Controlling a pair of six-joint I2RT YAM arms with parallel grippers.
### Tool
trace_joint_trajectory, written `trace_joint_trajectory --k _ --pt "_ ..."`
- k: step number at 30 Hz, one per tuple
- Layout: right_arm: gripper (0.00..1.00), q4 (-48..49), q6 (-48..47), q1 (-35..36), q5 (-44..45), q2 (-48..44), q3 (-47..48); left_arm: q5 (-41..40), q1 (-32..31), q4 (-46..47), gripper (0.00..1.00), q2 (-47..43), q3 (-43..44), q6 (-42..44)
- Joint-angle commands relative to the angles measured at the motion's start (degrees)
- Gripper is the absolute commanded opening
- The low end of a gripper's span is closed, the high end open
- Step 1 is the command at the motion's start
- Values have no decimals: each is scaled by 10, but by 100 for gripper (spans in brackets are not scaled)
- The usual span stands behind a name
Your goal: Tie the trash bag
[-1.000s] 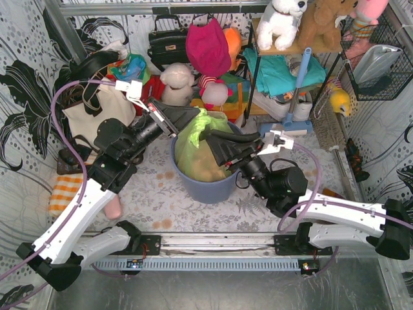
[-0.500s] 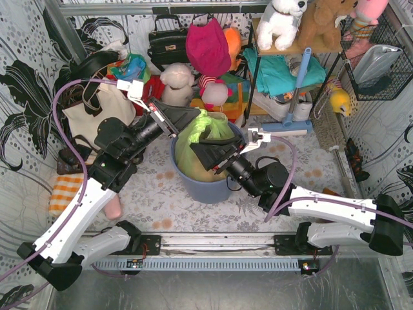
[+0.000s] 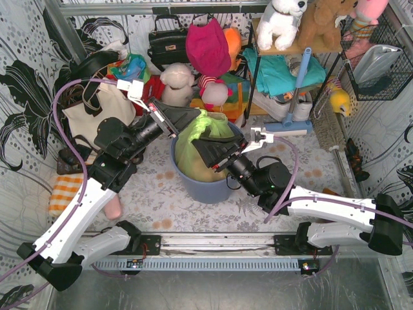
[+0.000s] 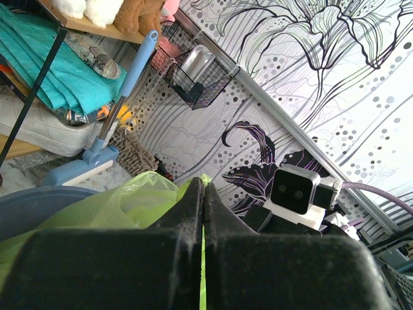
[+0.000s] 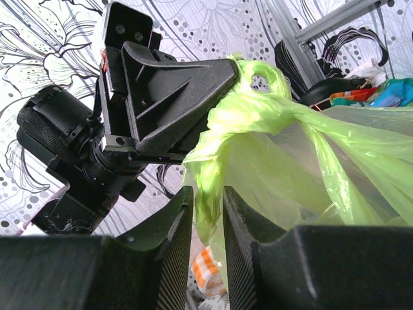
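Note:
The light-green trash bag (image 3: 192, 147) sits in the round blue-grey bin (image 3: 208, 188), with tan paper showing through it. My left gripper (image 3: 193, 117) is shut on the bag's gathered top, and a thin green strip shows in the slit between its fingers (image 4: 204, 184). My right gripper (image 3: 201, 144) is at the bag's near side, just below the left one. Its jaws stand a narrow gap apart in the right wrist view (image 5: 208, 190), with a twisted strand of the bag (image 5: 216, 161) hanging between them. The left gripper (image 5: 227, 70) also shows there, holding the knotted top.
A cream tote bag (image 3: 90, 119) stands left of the bin. Plush toys and a black handbag (image 3: 166, 42) crowd the back. A shelf with teal cloth (image 3: 279, 72) and a blue mop (image 3: 292, 106) stand at the right. An orange checked cloth (image 3: 64, 190) lies at the left.
My right gripper has moved left from the bin's right side onto the bag's hanging strand. The left gripper has held still on the bag's top.

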Motion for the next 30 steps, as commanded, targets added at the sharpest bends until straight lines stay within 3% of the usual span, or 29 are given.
trace_joint_trajectory --k 1,7,11,20,30 --pt "25 40 -18 -1 12 7 23 8 6 39 0 -8 14 -4" --pt "23 66 -20 0 16 19 23 9 6 40 0 -9 11 -7" --pt "0 67 -23 -1 11 16 21 7 6 39 0 -10 11 -6" --pt "0 -44 -1 -1 2 -50 13 -16 8 30 0 -2 14 22" --pt "0 -280 -34 -2 -104 -118 59 -40 15 -15 0 33 49 91"
